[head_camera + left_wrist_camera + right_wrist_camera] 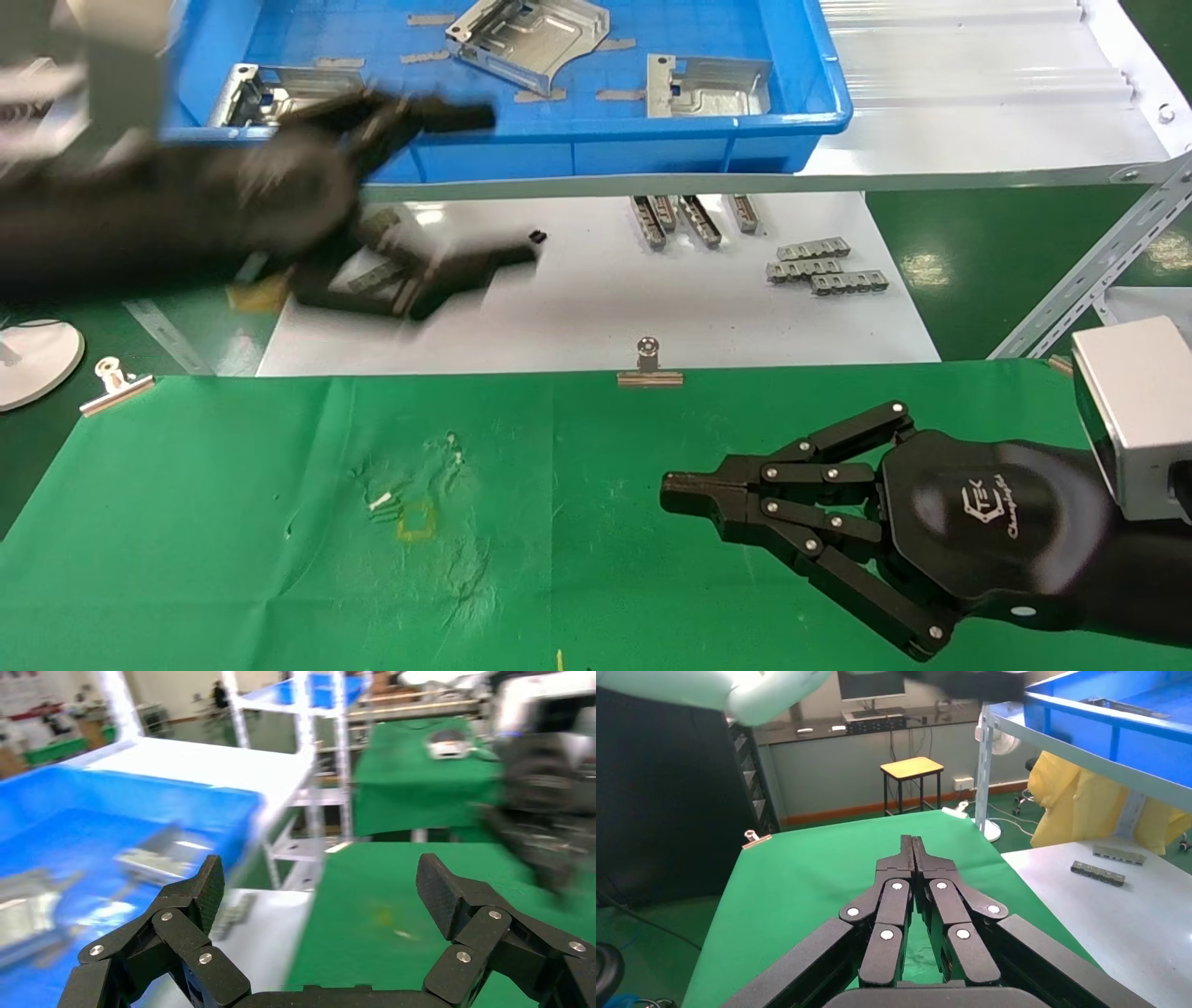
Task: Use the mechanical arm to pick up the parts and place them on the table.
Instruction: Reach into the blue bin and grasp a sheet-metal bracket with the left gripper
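Nearest the head camera, the right gripper (672,494) hovers high over the green table (279,522), its jointed fingers pressed together to a point and holding nothing; the right wrist view (912,846) shows the same closed tips. Wide bare cloth lies to its left, marked only by scuffs and a small yellow outline (416,519). Binder clips (649,365) pin the cloth's far edge. Beyond that edge sits a white tabletop (596,317) with small grey ridged bars (819,270) grouped toward the right. Over its left part the left gripper (503,186) is motion-blurred, its fingers (204,888) spread wide and empty. Farthest back, the blue tray (652,140) holds the parts (526,37): one tilted plate in the middle, one flat at right, one at left partly hidden behind the blurred fingers. The tray's far side is cut off.
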You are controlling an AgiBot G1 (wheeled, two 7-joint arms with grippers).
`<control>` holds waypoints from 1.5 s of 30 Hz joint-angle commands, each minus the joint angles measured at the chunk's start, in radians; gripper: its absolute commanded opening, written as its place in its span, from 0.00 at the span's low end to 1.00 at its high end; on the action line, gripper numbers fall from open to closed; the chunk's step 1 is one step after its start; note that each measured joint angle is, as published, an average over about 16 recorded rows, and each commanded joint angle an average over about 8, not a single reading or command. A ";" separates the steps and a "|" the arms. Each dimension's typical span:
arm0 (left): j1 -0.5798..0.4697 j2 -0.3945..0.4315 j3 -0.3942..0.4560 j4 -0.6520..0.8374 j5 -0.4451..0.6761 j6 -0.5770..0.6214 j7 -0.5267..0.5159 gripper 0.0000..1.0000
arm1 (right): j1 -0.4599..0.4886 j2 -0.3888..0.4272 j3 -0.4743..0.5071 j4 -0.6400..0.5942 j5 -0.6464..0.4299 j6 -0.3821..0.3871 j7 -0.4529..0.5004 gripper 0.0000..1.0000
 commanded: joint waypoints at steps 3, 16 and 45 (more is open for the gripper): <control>-0.176 0.115 0.051 0.224 0.112 -0.063 0.029 1.00 | 0.000 0.000 0.000 0.000 0.000 0.000 0.000 0.00; -0.432 0.410 0.136 0.746 0.318 -0.527 0.110 0.89 | 0.000 0.000 0.000 0.000 0.000 0.000 0.000 0.00; -0.408 0.452 0.214 0.752 0.364 -0.661 0.013 0.00 | 0.000 0.000 0.000 0.000 0.000 0.000 0.000 1.00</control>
